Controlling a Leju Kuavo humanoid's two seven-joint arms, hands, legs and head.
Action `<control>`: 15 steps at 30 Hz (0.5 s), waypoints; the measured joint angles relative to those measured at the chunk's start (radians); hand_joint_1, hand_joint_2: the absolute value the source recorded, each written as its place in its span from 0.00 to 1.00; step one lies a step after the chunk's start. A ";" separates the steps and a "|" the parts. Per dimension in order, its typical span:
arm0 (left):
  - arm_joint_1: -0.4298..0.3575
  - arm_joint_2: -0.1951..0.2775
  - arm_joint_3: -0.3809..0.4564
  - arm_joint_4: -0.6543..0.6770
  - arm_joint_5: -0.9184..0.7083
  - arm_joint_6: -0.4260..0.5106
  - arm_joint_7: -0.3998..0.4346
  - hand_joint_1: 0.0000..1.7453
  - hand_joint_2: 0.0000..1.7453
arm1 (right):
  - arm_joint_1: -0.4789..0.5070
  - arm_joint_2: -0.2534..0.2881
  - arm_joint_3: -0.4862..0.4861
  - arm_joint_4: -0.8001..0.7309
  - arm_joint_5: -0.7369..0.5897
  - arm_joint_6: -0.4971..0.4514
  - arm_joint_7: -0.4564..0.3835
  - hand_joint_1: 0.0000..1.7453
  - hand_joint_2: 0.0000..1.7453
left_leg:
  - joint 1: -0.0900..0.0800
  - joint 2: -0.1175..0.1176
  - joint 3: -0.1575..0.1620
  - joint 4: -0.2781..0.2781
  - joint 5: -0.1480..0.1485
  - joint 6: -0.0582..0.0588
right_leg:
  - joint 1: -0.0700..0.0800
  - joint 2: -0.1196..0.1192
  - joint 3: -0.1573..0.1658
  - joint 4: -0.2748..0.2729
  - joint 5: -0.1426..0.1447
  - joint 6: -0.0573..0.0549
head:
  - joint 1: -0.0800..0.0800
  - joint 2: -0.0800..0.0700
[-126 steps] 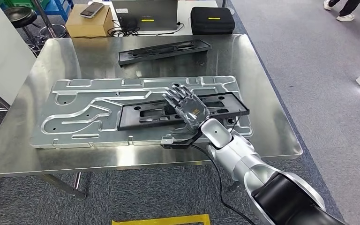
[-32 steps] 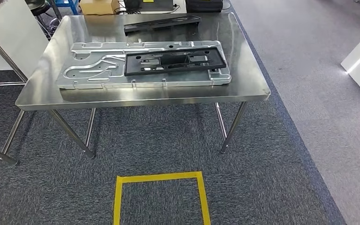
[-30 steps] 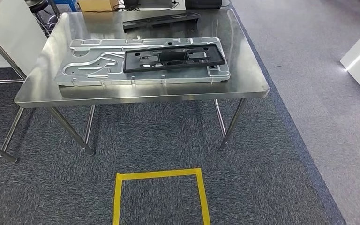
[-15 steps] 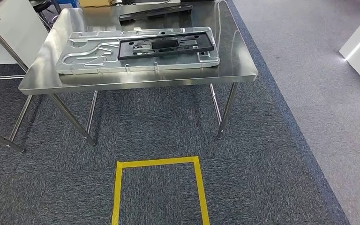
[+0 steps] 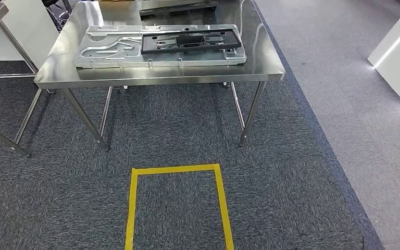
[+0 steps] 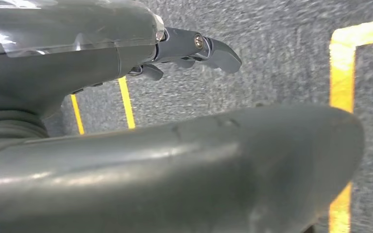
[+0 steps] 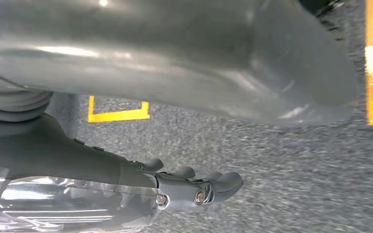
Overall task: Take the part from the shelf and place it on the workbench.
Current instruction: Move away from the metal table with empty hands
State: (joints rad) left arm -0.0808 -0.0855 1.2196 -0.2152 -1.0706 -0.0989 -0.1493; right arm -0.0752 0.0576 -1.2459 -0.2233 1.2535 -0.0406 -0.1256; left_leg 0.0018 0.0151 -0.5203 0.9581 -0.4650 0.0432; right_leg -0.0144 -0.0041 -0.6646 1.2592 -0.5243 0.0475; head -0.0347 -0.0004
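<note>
Steel is what the workbench (image 5: 271, 70) is made of, and on it we find the black part (image 5: 190, 41) lying flat on a large silver plate (image 5: 109, 49), a second black part (image 5: 177, 6) resting farther back near the bench's far edge. We stand well apart from the bench, with a yellow tape square (image 5: 177, 208) on the grey carpet between us and its legs.

Our left hand (image 6: 194, 48) hangs over the carpet with nothing in it, fingers loosely extended; our right hand (image 7: 194, 189) hangs likewise, unladen and relaxed, though the wrist views are blurred and the thumbs hide much, so we say this with some caution.

We judge the placing done, with the part on the bench and both hands free. If another part is to be fetched, we would do well to keep both arms hanging close to the body while walking and steer clear of the bench's corner and legs.
</note>
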 joint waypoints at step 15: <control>0.006 -0.003 -0.001 0.000 0.000 0.000 0.001 0.00 0.00 | 0.001 0.001 0.000 0.000 -0.001 0.003 0.005 0.00 0.00 | 0.009 -0.007 -0.132 0.300 -0.112 -0.060 | 0.005 -0.005 0.159 -0.290 0.037 -0.068 | 0.000 0.000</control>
State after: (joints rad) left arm -0.0751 -0.0881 1.2188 -0.2152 -1.0710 -0.0990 -0.1486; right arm -0.0742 0.0584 -1.2459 -0.2228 1.2528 -0.0377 -0.1209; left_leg 0.0105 0.0078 -0.6525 1.2579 -0.5766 -0.0164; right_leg -0.0091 -0.0094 -0.5058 0.9691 -0.4875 -0.0202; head -0.0351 -0.0004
